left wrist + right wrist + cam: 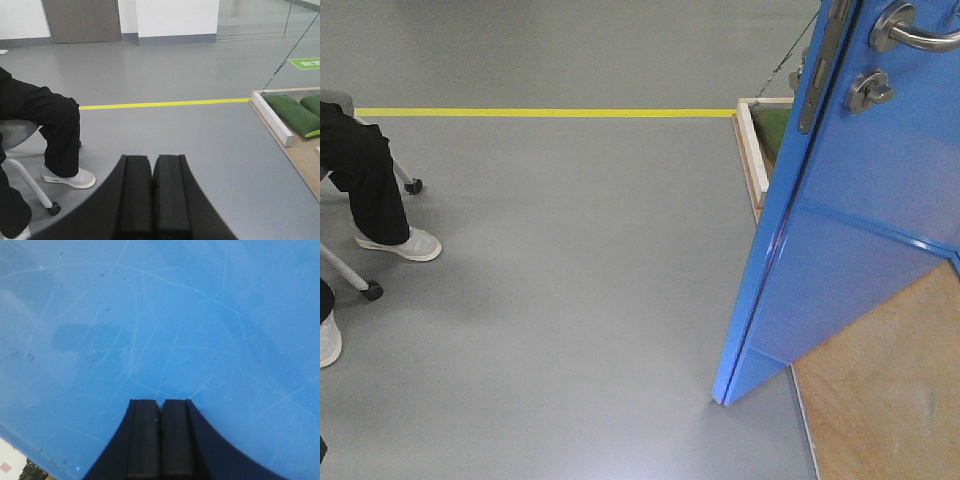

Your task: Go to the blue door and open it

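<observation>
Front view: one blue door [860, 220] stood ajar at the right, its free edge swung out over the grey floor [570, 300] and its base over a plywood platform [885, 390]. On it I counted one lever handle [915, 30], one thumb-turn lock [870, 90] and one dark edge strip [817, 80]. There was also one yellow floor line [540, 112] and two white shoes [405, 243] of whoever sat at the left. Left wrist view: left hand [152, 160] was clenched on nothing and pointed at open floor, away from the door, with two green sandbags [292, 112] to the right. Right wrist view: right hand [160, 405] was clenched and empty, nose-on to the scratched blue panel and very near it. I couldn't tell if it touched. My read: the approach was done and the opening was partway. The next move called for a steady push with the right hand along the door's swing arc, with the base following so the hand didn't slide off.
</observation>
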You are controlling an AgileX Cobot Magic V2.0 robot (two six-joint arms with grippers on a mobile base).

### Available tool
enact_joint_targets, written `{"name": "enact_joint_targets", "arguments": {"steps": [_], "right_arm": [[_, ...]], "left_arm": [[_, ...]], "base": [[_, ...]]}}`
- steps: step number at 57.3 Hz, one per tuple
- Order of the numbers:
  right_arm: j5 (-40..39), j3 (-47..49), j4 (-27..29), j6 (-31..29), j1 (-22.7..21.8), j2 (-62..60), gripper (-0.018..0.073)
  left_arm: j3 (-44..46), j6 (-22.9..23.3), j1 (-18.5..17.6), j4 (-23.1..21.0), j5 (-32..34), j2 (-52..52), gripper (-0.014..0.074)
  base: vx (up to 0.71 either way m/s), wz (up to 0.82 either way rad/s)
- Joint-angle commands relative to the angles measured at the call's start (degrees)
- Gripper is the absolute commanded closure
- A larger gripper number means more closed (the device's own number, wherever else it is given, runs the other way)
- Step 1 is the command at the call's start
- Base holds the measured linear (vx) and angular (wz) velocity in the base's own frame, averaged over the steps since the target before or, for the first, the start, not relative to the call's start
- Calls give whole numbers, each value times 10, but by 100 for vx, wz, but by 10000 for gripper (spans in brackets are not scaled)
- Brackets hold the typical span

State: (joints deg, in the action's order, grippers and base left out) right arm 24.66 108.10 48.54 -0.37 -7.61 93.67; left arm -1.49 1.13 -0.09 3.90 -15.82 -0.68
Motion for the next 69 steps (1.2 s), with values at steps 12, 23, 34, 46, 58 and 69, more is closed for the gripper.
{"name": "enact_joint_targets", "arguments": {"steps": [12, 23, 34, 46, 58, 69], "right_arm": [[-36, 15, 15, -4, 1, -19, 547], [-36, 15, 15, -4, 1, -19, 547], [-36, 15, 15, -4, 1, -19, 547], [-36, 15, 15, -4, 1, -19, 547], [-35, 15, 14, -4, 1, -19, 547], [-34, 15, 14, -4, 1, -19, 547]], "left_arm": [[15, 4, -4, -2, 49, -6, 524], [15, 4, -4, -2, 49, -6, 524], [15, 4, -4, -2, 49, -6, 524], [15, 4, -4, -2, 49, -6, 524], [15, 4, -4, -2, 49, -6, 524], [15, 4, -4, -2, 49, -6, 524]], "base": [[0, 0], [0, 0], [0, 0], [0, 0], [1, 1], [6, 1]]}}
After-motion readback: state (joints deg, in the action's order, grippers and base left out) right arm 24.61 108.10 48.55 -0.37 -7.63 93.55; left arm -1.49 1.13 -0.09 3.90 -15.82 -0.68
